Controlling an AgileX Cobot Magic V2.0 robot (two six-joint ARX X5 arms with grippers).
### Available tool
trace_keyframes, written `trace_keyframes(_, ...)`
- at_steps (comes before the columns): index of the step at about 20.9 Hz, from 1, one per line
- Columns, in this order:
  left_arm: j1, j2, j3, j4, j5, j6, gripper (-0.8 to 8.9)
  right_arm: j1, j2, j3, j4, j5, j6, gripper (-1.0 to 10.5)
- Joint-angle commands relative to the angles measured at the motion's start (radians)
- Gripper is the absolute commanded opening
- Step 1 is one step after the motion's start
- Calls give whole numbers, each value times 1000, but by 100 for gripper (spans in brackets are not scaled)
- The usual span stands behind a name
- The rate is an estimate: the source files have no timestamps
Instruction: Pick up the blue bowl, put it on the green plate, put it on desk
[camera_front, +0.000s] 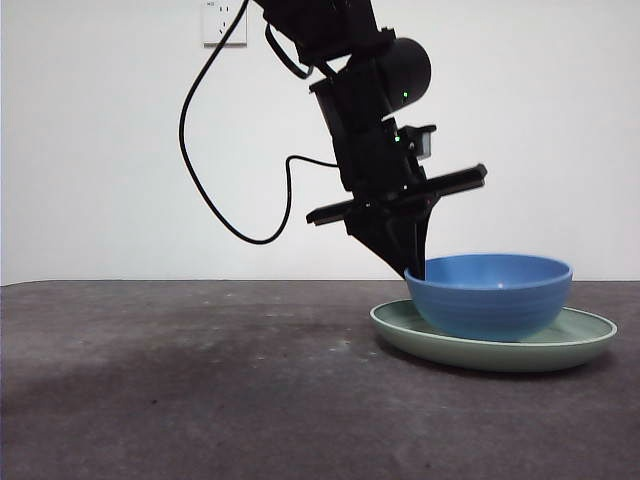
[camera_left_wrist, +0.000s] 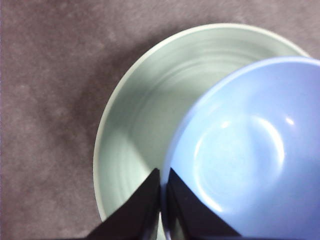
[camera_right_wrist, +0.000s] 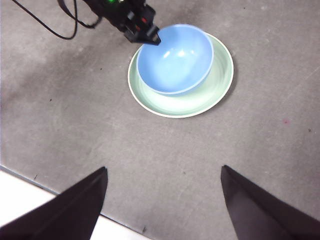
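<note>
The blue bowl (camera_front: 490, 295) (camera_left_wrist: 250, 150) (camera_right_wrist: 175, 57) rests inside the green plate (camera_front: 500, 352) (camera_left_wrist: 145, 115) (camera_right_wrist: 215, 90), off-centre toward one side of it. The plate lies flat on the desk (camera_front: 200, 380). My left gripper (camera_front: 415, 268) (camera_left_wrist: 162, 175) (camera_right_wrist: 150, 37) comes down at a slant onto the bowl's rim and is shut on it, one jaw inside the bowl and one outside. My right gripper (camera_right_wrist: 164, 170) hangs high above the desk, some way from the plate, open and holding nothing.
A black cable (camera_front: 200, 180) loops down from the left arm over the desk beside the plate. A white socket (camera_front: 224, 22) is on the back wall. The desk's pale edge (camera_right_wrist: 30, 200) shows below the right gripper.
</note>
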Motion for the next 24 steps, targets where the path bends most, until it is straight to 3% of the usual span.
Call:
trace_keyframes(1, -9, 41, 35, 12, -7, -10, 11, 4, 2, 19, -6, 3, 11, 363)
trace_keyframes(5, -10, 47, 35, 4, -7, -11, 14, 4, 2, 19, -8, 3, 11, 363)
trace_keyframes(6, -13, 47, 35, 4, -7, -11, 46, 4, 2, 19, -8, 3, 11, 363)
trace_keyframes(9, -13, 47, 48, -19, -6, -14, 271, 4, 2, 19, -8, 3, 11, 363)
trace_keyframes(10, -14, 47, 49, -21, -6, -14, 291, 4, 2, 19, -7, 3, 10, 363)
trace_keyframes(17, -6, 8, 143, -117, -6, -9, 291, 4, 2, 19, -7, 4, 10, 363)
trace_keyframes(24, 62, -281, 146, -122, -6, 11, 291, 4, 2, 19, -3, 4, 10, 363)
